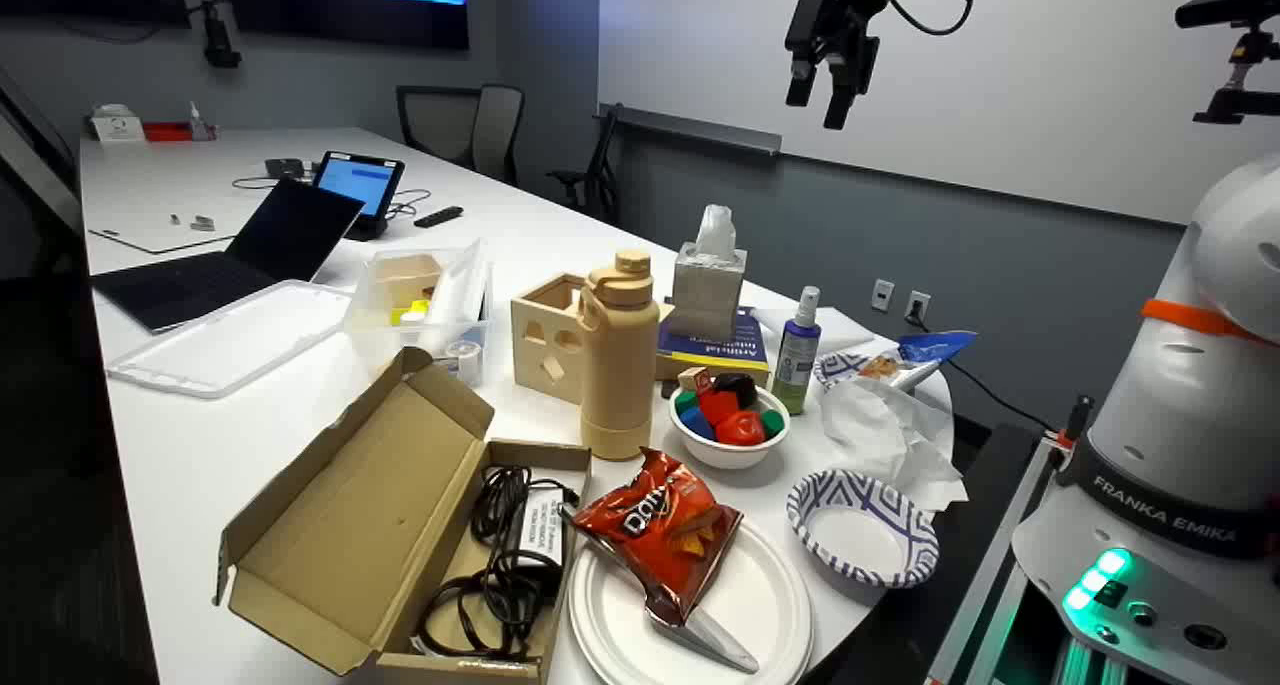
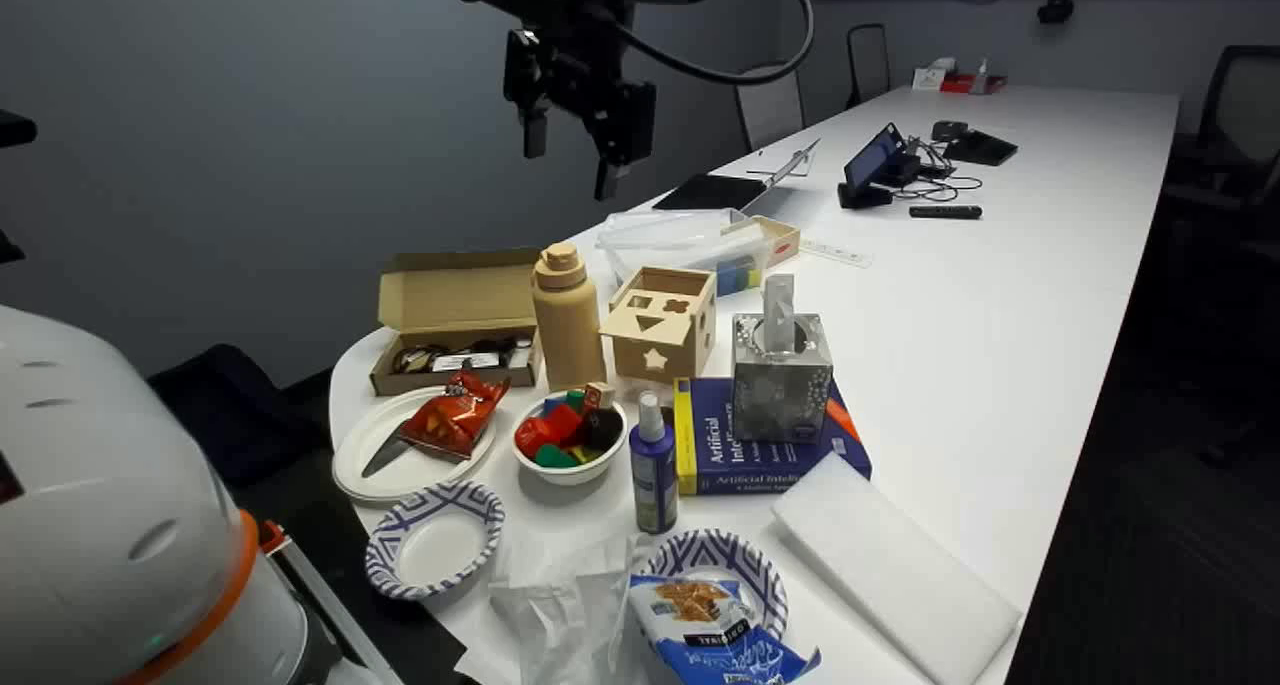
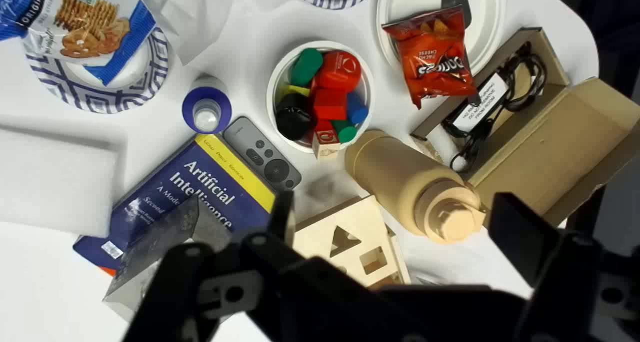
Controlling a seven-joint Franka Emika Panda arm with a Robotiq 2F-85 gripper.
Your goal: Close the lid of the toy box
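The toy box is a pale wooden cube with cut-out shape holes, seen in both exterior views (image 1: 525, 360) (image 2: 630, 360). Its lid (image 2: 680, 327) is a flat wooden panel with shape holes. It is partly slid off, overhanging the star-holed face, and the rear of the top is uncovered. In the wrist view the lid (image 3: 320, 234) shows below centre, partly behind the gripper. In an exterior view the tan bottle hides much of the box. My gripper (image 1: 819, 103) is open and empty, high above the table; it also shows in an exterior view (image 2: 570, 160) and the wrist view (image 3: 395, 217).
A tan bottle (image 2: 570, 335) stands close beside the box. A tissue box (image 2: 780, 385) on a blue book (image 2: 705, 435), a spray bottle (image 2: 655, 480) and a bowl of blocks (image 2: 570, 475) are near. An open cardboard box (image 1: 350, 505) and clear bin (image 1: 480, 315) flank it.
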